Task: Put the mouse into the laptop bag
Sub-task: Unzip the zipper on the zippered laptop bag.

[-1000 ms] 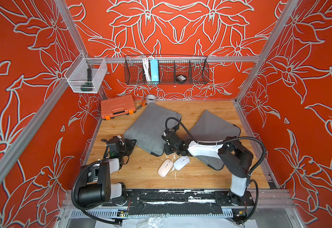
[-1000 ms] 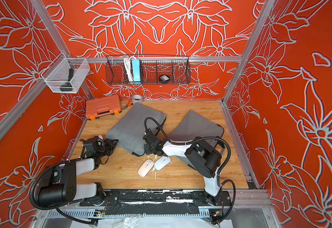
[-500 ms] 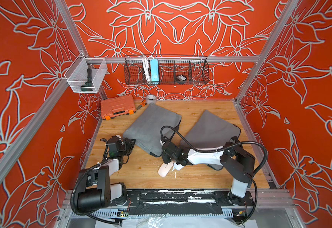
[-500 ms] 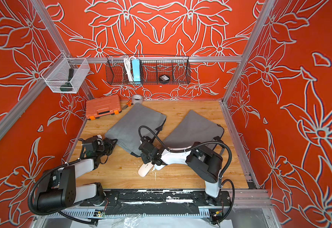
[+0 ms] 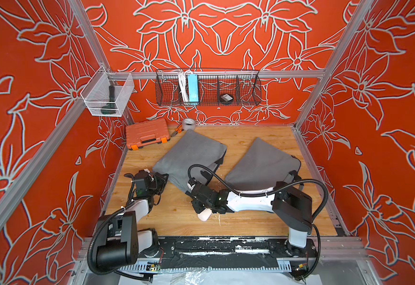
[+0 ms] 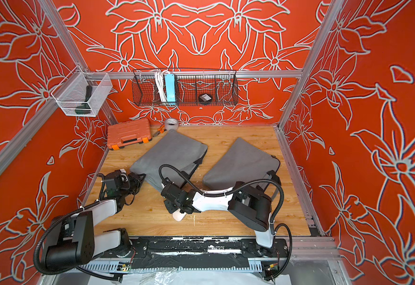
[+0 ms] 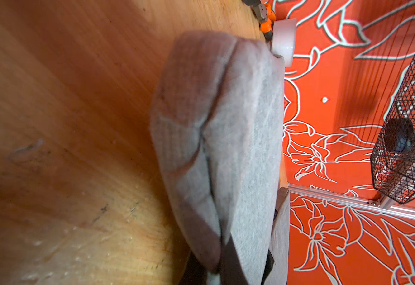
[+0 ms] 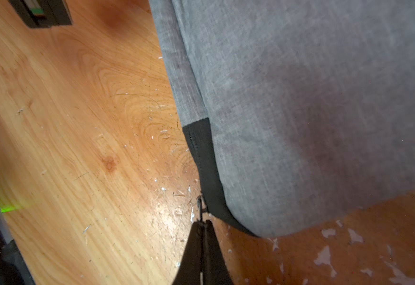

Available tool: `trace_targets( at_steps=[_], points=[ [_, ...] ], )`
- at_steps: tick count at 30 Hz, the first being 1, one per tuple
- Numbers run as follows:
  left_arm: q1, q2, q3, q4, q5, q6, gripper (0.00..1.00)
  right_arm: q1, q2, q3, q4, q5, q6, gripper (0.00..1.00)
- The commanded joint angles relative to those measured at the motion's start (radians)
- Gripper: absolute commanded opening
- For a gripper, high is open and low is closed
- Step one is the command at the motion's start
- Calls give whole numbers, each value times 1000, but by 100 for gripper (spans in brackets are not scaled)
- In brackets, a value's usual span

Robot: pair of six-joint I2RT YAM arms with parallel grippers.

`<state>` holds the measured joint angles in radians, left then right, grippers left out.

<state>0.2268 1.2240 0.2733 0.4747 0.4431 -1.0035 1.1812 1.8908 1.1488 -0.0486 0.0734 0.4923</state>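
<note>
Just beside the near zipper corner of the laptop bag (image 5: 189, 155), the white mouse (image 5: 204, 216) is seen on the counter (image 5: 171, 217), partly hidden under the right arm. The fingers of the right gripper (image 8: 202, 225) are pressed together on the bag's zipper pull (image 8: 199, 203). Those of the left gripper (image 5: 161, 179) appear clamped on the fabric edge at the bag's adjacent corner. The mouse is judged light, rigid and smooth-shelled. It should be gripped across its narrow flanks, where slipping is least likely.

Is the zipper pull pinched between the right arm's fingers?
Yes, the right wrist view shows the right fingers shut together on the metal zipper pull at the dark corner of the laptop bag.
</note>
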Motion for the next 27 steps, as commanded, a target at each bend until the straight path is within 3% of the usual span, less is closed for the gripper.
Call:
trace_targets(
  at_steps=[1,5,9,10,12,14,16,23,27],
  points=[
    [-3,-44,-16,-20,-51,-14,0,15,26,42,-18,-3,18,0],
    [-2,-199,-64,-171,-170,-59,0,10,42,82,-86,85,34,0],
    [-1,-500,-163,-300,-269,-154,0,-5,65,105,-108,116,48,0],
    [0,-563,-185,-311,-273,-171,14,-13,73,109,-110,115,55,0],
    [-1,-643,-210,-315,-266,-197,57,-25,85,115,-110,113,63,0],
    [-1,-666,-219,-318,-264,-213,80,-35,91,118,-113,117,69,0],
    [-1,-642,-206,-320,-262,-205,96,-44,94,119,-123,125,77,0],
    [3,-456,-87,-413,-302,-129,99,-101,55,59,-120,159,104,0],
    [17,-380,-78,-367,-279,-110,99,-143,21,12,-105,147,116,0]
  ],
)
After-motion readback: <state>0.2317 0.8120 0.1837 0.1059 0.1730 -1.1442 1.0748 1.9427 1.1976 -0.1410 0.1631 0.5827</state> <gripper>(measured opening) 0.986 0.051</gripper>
